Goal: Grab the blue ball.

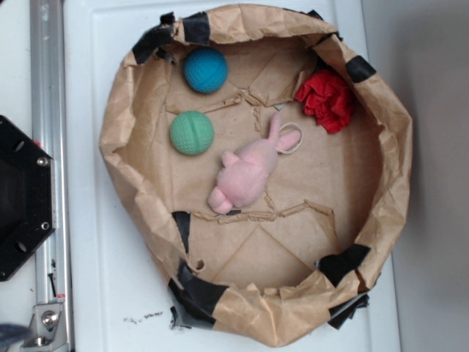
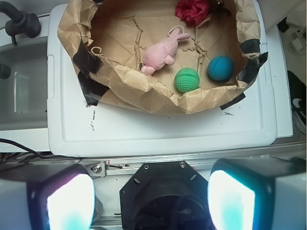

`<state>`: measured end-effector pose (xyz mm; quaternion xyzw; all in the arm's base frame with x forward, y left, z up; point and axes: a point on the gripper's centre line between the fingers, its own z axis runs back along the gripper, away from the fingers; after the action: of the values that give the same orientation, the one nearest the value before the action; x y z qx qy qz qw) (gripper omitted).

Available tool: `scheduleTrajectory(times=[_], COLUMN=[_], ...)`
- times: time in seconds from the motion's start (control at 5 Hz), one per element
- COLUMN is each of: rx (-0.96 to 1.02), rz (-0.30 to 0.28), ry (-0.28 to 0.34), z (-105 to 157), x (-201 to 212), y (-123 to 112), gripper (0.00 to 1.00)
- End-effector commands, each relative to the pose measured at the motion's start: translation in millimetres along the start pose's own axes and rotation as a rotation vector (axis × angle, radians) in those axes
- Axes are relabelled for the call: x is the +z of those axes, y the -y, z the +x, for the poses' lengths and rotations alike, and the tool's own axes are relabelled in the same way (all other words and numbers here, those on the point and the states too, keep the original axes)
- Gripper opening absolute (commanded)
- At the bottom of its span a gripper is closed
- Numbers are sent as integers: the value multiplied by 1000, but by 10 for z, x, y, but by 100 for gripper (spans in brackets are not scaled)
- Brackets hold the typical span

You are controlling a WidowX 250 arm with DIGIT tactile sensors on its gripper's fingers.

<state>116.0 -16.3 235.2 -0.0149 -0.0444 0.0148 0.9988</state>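
Observation:
The blue ball [image 1: 205,70], teal with a ribbed knit surface, lies inside the brown paper ring [image 1: 117,139] at its upper left. In the wrist view the blue ball [image 2: 220,68] rests by the ring's near right wall. My gripper [image 2: 151,201] hangs high above the robot base, well short of the ring, and does not show in the exterior view. It is open, its two glowing pads [image 2: 71,203] far apart with nothing between them.
A mint-green ball [image 1: 192,133] sits just beside the blue one. A pink plush bunny [image 1: 249,172] lies mid-ring and a red crumpled cloth [image 1: 327,99] lies at the upper right. The black robot base [image 1: 22,198] and a metal rail [image 1: 47,73] stand left of the white board [image 1: 110,293].

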Motion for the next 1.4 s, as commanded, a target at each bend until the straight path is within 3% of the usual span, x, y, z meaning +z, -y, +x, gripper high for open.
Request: scheduleTrajectory(times=[0.0, 0.2, 0.4, 0.6, 0.8, 1.0, 1.2], rx=[0, -198, -259, -343, -377, -481, -677], rz=[0, 239, 283, 241, 237, 239, 229], ry=[0, -37, -22, -37, -86, -135, -143], z=[0, 386, 776, 1166, 1330, 1378, 1238], x=[0, -298, -526, -821, -1034, -1360, -1625], y=[0, -321, -558, -702, -799, -784, -623], gripper=[100, 100, 100, 100, 100, 100, 100])
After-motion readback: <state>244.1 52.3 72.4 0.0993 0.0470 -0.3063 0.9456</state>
